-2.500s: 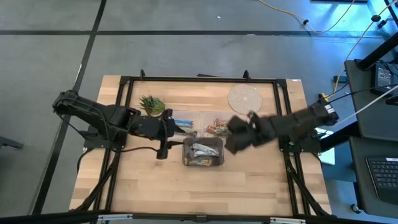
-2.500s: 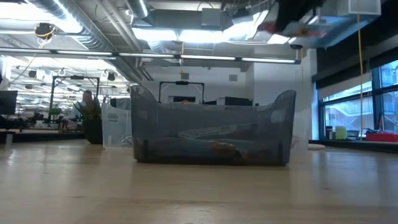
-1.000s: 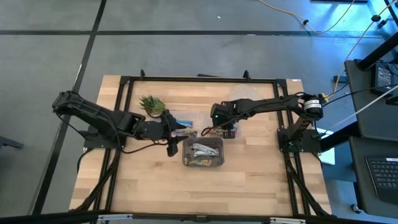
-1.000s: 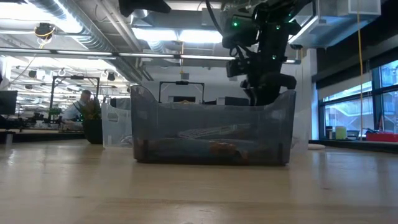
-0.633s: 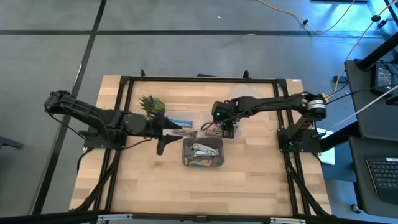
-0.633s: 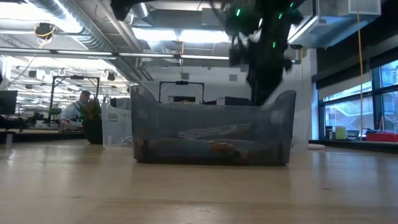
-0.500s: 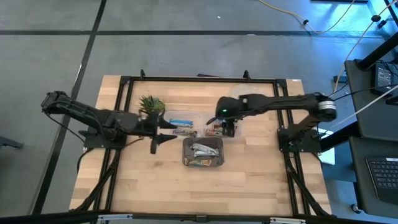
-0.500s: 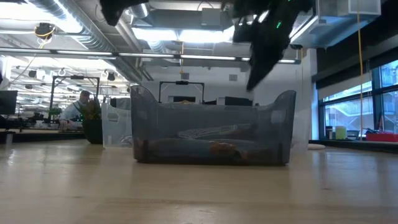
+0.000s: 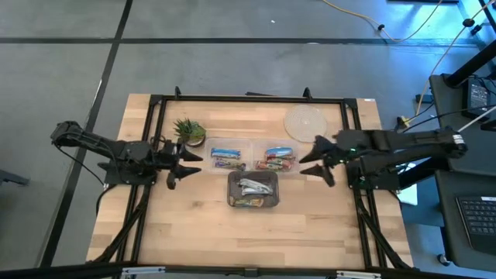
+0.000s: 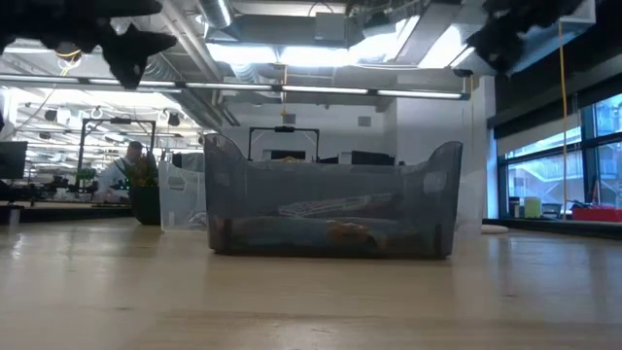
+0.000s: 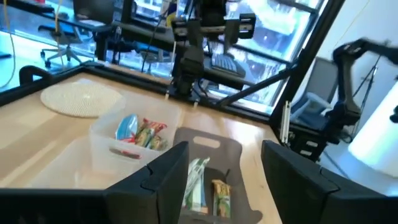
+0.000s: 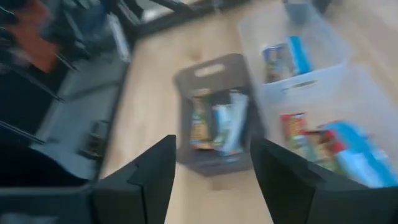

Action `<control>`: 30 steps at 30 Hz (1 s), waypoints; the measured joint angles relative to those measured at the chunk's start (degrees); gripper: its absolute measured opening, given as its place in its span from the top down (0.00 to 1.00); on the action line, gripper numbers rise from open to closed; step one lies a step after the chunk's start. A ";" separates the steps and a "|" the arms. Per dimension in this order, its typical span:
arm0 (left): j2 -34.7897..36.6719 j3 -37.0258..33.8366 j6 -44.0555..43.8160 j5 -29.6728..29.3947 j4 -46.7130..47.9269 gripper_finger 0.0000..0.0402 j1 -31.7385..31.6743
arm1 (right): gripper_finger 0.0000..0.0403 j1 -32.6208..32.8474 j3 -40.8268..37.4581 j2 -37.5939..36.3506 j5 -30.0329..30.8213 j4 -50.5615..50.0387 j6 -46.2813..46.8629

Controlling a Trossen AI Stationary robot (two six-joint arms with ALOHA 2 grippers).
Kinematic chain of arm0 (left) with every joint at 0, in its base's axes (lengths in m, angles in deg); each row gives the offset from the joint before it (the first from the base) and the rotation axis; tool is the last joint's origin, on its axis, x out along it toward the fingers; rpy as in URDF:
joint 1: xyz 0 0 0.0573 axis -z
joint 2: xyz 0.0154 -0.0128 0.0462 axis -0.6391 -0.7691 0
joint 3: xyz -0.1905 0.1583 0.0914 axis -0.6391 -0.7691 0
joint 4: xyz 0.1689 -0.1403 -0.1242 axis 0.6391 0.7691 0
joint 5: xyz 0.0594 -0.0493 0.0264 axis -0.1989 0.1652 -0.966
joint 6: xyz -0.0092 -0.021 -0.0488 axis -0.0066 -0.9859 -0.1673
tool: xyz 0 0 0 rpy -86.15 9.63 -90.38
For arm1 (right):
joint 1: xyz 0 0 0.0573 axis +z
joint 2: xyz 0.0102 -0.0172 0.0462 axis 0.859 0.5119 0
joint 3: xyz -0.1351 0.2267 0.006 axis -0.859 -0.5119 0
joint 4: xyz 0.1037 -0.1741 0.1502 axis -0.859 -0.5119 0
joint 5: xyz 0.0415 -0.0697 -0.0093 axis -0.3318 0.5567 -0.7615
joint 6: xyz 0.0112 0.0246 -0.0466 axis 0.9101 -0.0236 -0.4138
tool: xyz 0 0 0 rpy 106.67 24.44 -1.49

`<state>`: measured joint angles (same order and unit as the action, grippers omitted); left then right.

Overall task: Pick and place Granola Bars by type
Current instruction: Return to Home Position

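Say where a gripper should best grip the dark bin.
Probably an end wall of the dark bin at its handle slot, coming down from above: both ends rise above the long sides, and a thin upright wall suits a two-finger pinch.

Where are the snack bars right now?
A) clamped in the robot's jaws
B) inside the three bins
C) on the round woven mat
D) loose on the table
B: the bars lie in the left clear bin, the right clear bin and the dark bin; both arms' jaws stand open and empty.
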<state>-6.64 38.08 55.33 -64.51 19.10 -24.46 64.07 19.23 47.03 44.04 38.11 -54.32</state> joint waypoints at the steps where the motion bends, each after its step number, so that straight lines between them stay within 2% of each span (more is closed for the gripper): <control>1: 1.84 -1.29 -0.23 0.04 0.02 0.52 0.00 | 0.48 0.90 -1.33 -2.21 0.15 0.72 2.23; 5: 9.08 -5.72 -0.54 1.66 -0.11 0.51 -0.02 | 0.48 3.78 -7.81 -8.88 0.27 7.79 9.02; 11: 18.56 -10.40 -0.80 4.31 0.03 0.51 -0.02 | 0.48 6.34 -19.85 -12.86 -0.53 32.64 4.16; 18: 26.41 -12.06 -0.92 4.24 7.52 0.51 -0.02 | 0.48 6.32 -27.27 -13.29 -1.27 41.59 1.49; 26: 26.88 -12.50 -0.81 2.47 9.88 0.52 -0.07 | 0.48 6.21 -35.53 -13.79 -1.32 55.92 1.08; 30: 26.88 -14.60 -0.67 2.50 5.38 0.51 -0.07 | 0.48 6.21 -40.50 -13.99 -1.33 64.49 1.30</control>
<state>20.24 23.47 54.66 -62.01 24.49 -24.52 70.28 -21.27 33.04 42.71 102.60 -53.01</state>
